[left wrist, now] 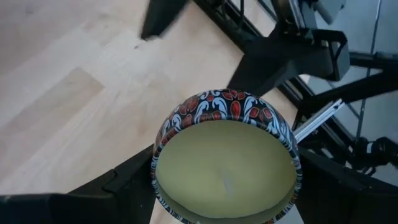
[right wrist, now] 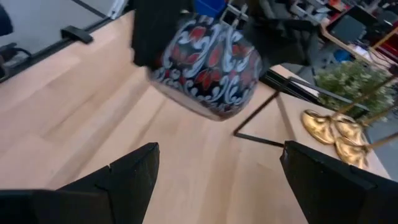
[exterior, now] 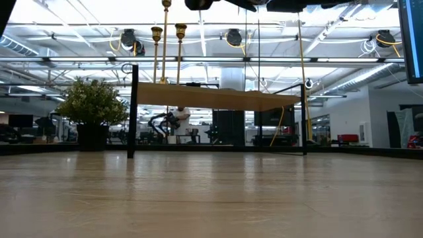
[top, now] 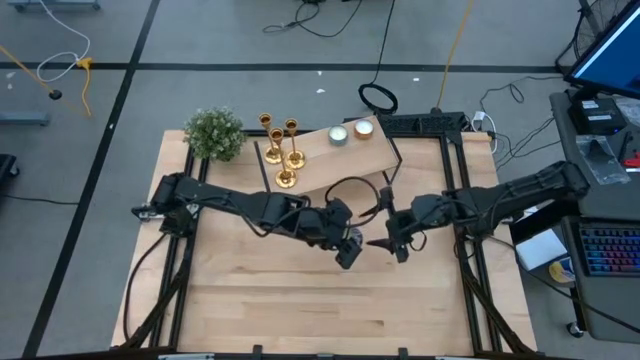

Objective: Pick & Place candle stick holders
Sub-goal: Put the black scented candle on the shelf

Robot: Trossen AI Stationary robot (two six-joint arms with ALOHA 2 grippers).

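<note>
Patterned candle tin [left wrist: 226, 158] between gripper fingers; raised wooden shelf [top: 340, 152] with tealights [top: 338, 135] beyond; potted plant [top: 215, 132] farther off.

Grey floor [top: 250, 40] is stretching around the wooden table [top: 300, 290], cables are trailing across it, and ceiling lights [exterior: 79, 13] are glowing bright overhead.

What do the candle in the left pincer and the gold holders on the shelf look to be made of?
The candle tin in the left pincer looks like printed metal: thin rim, glossy red, white and black pattern, pale yellow wax inside. The candle stick holders look like polished gold-coloured metal, probably brass or plated: they glint. The shelf under them looks like light unpainted wood.
</note>
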